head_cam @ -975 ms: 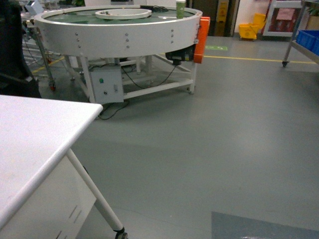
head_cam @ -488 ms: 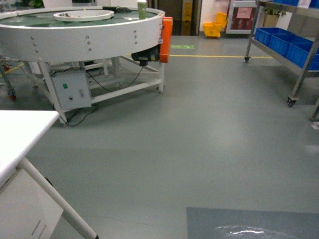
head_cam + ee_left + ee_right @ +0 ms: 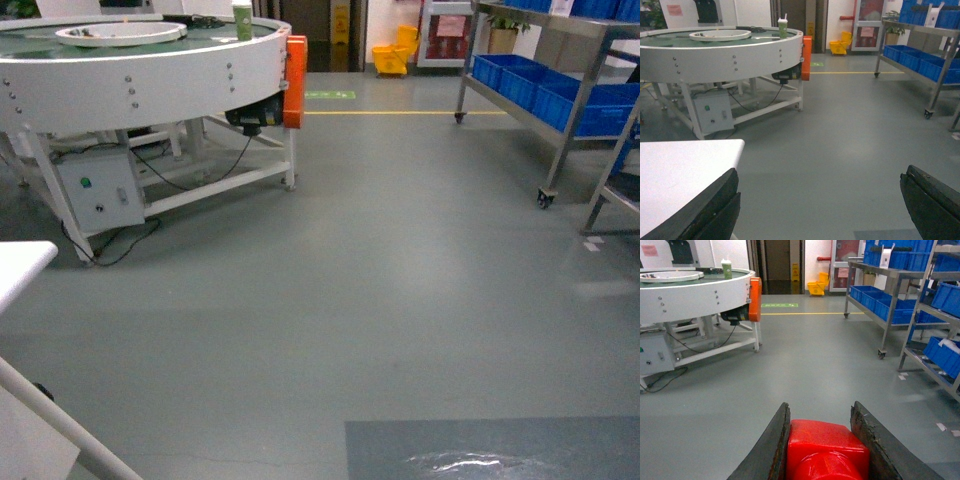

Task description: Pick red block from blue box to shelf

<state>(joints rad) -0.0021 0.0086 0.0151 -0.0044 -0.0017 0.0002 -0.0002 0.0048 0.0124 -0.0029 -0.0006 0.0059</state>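
The red block [image 3: 825, 445] fills the bottom of the right wrist view, and my right gripper [image 3: 821, 410] is shut on it, one dark finger pressed to each side, above grey floor. My left gripper [image 3: 821, 172] stands open with nothing between its wide-apart fingers, beside a white table's corner [image 3: 685, 170]. The shelf [image 3: 560, 110], a steel rack on castors, stands far off at the right and also shows in the right wrist view [image 3: 895, 275]. The blue box is out of view. Neither gripper shows in the head view.
A round white conveyor table [image 3: 140, 60] with an orange panel [image 3: 294, 80] stands at the left. Dark blue crates [image 3: 520, 80] sit on the shelf. A second rack [image 3: 940, 340] is nearer on the right. A yellow mop bucket [image 3: 392, 55] is by the back wall.
The head view has swung to the right: the white table has slid almost out at the left, the round conveyor has shifted left, and the shelf has come into view at the right.
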